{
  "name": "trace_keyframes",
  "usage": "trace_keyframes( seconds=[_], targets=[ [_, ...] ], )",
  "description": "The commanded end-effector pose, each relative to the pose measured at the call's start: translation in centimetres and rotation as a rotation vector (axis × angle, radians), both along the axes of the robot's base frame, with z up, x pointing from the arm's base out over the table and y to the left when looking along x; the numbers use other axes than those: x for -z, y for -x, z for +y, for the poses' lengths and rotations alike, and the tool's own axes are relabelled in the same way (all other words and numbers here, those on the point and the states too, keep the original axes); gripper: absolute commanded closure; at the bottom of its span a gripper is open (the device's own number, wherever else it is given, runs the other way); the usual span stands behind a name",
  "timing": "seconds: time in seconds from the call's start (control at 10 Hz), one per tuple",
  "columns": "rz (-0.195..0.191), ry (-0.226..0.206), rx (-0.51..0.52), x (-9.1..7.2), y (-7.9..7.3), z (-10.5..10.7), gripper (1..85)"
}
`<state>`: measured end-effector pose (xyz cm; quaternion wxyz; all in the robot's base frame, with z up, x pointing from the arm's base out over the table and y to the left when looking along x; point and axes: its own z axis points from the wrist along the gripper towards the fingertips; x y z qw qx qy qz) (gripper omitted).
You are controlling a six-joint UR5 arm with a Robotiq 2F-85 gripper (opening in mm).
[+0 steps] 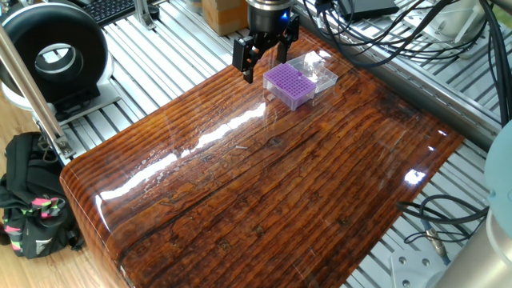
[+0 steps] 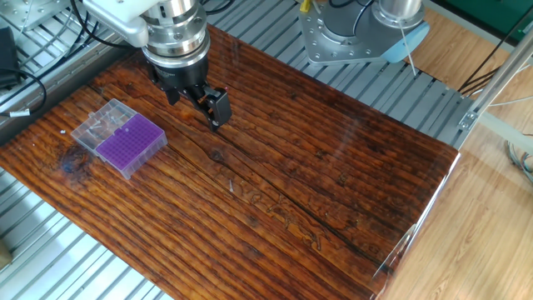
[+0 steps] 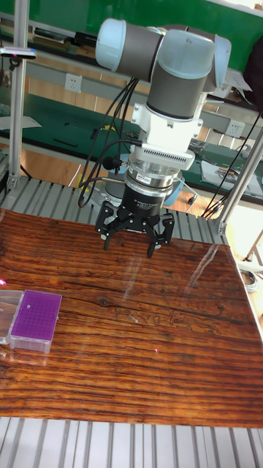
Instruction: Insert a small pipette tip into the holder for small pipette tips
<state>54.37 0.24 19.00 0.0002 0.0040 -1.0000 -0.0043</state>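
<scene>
The holder for small pipette tips (image 1: 288,85) (image 2: 130,142) (image 3: 35,319) is a small purple rack with a grid of holes. It lies flat on the wooden table (image 1: 272,184), with its clear lid (image 1: 318,70) (image 2: 102,123) folded open beside it. My gripper (image 1: 263,61) (image 2: 194,103) (image 3: 131,243) hangs open above the table, well away from the holder. Nothing shows between its fingers. A small pipette tip lies on the table.
A black ring-shaped device (image 1: 53,54) stands off the table's left corner, above a black bag (image 1: 32,210) on the floor. Cables (image 1: 384,32) run behind the holder. The arm's base (image 2: 364,33) sits past the table's far edge.
</scene>
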Motion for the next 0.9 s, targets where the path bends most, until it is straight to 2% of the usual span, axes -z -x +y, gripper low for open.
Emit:
trace_keyframes(
  seconds=[0.0,0.5,0.7,0.8],
  targets=[
    [0.235,0.112,-0.209,-0.7,5.7,-3.2,84.7],
    [0.212,0.098,-0.208,0.1,5.3,-2.5,84.7],
    [0.182,0.065,-0.221,0.3,4.7,-1.8,84.7],
    [0.136,0.066,-0.228,0.5,3.5,-1.8,84.7]
  ],
)
